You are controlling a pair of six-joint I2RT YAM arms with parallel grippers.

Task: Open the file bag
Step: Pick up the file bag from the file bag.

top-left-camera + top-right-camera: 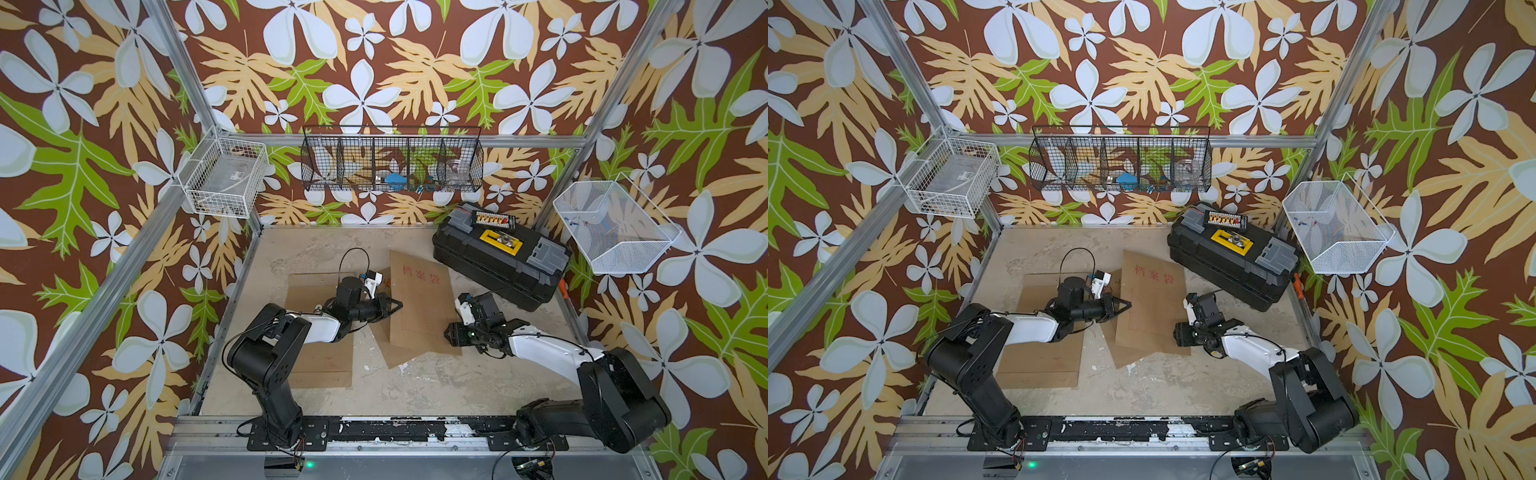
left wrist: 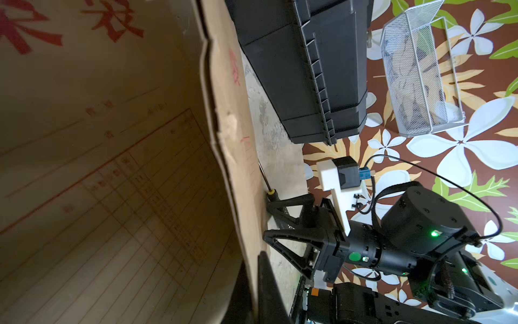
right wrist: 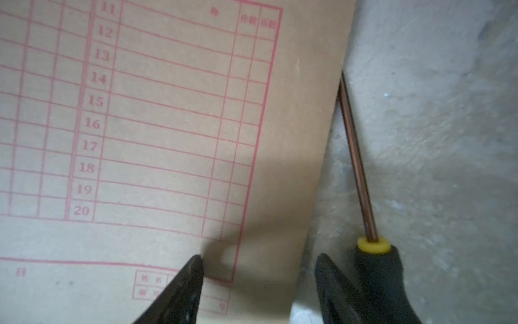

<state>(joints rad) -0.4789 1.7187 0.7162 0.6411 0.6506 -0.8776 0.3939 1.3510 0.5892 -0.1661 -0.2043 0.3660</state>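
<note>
Pinching file bag (image 1: 419, 303) edge in clenched left claw (image 1: 397, 306), with right claw (image 3: 260, 266) spread, empty. Seems light, floppy, crease-prone: take by edges.

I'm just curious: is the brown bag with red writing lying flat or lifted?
Lifted at one edge: the left gripper is shut on the file bag, which bows up off the table.
</note>
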